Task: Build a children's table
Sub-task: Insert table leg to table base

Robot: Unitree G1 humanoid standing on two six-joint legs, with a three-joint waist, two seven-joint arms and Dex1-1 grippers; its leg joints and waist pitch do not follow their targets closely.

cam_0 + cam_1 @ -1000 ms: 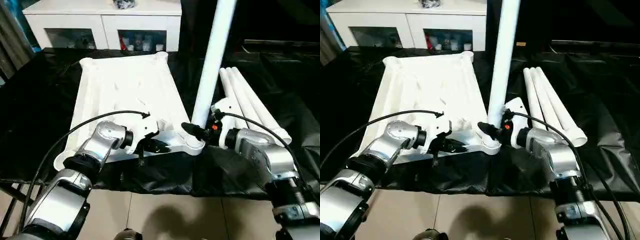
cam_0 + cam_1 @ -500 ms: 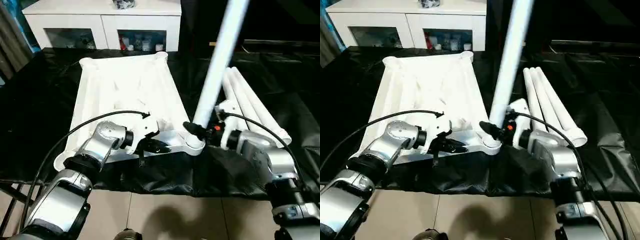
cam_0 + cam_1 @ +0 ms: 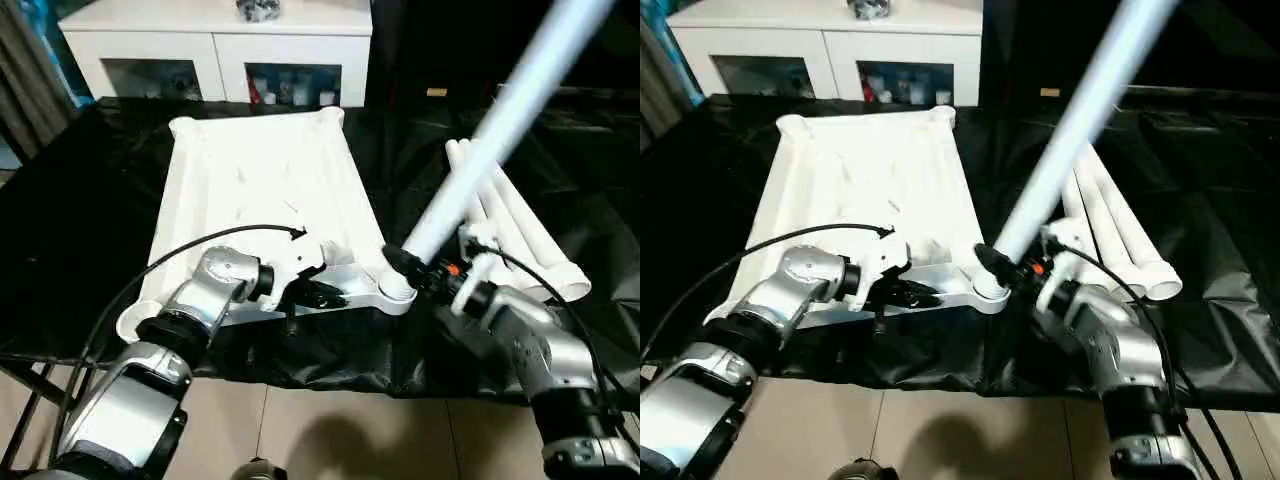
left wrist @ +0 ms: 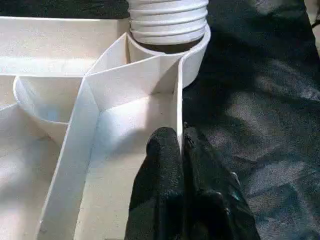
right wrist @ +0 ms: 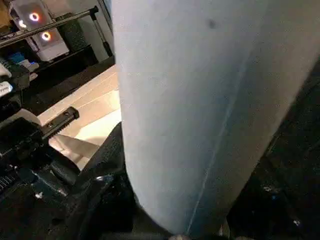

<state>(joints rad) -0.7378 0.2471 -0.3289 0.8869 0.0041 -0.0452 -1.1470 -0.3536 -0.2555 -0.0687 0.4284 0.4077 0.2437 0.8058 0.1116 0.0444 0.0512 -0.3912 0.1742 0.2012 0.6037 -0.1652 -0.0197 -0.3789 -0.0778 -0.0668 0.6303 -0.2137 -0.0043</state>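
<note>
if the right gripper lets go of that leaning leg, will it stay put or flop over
Likely topple: the leg leans steeply from the corner socket, seemingly not seated. Round and smooth like the three spare legs, it would probably roll. It looks stiff, hollow, light.

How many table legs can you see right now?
4: one leg leans tilted at the tabletop's near corner socket, held by the right gripper; three loose legs lie together on the black cloth.

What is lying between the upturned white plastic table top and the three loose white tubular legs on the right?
In the left eye view, bare black cloth lies between the white plastic table top and the loose white legs; nearer the robot, the tilted leg crosses above it.
</note>
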